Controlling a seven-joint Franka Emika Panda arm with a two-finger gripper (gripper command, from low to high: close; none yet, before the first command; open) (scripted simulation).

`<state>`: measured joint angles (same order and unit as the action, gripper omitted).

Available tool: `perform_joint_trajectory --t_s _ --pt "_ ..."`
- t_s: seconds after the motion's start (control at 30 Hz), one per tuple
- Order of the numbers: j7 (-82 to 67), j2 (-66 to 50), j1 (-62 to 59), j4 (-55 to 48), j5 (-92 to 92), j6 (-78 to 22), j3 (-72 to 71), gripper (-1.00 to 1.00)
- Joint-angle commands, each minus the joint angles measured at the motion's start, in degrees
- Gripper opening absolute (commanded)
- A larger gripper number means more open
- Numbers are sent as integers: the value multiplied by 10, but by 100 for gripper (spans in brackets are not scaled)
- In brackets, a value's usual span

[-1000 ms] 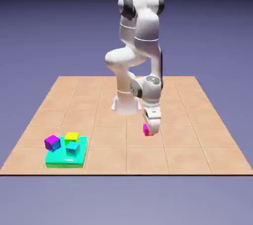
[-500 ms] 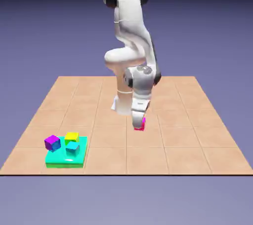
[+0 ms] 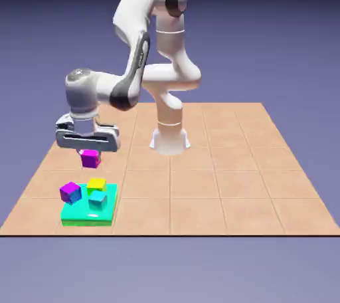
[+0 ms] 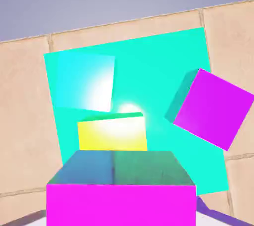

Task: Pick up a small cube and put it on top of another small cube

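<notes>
Magenta cube [image 3: 90,158] held aloft between the fingers [image 3: 89,154], above the turquoise tray [image 3: 109,197].
Fingertips hidden in the hand view by the cube [image 4: 121,200], cropped below; it sits square, no long axis; purple cube [image 4: 212,108] tilted.

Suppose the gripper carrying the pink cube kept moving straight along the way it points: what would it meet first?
Probably the yellow cube: the hand view shows it right beyond the held pink cube, on the turquoise platform. The gripper still looks slightly behind it, so depth is uncertain.
</notes>
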<state>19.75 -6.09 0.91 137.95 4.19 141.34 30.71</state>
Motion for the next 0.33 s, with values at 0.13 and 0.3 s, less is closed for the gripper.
perform_joint_trajectory --t_s 0.13,0.3 --pt "-34 -56 -18 9 48 58 -23 100" --pt "26 41 14 -7 -37 -42 17 100"
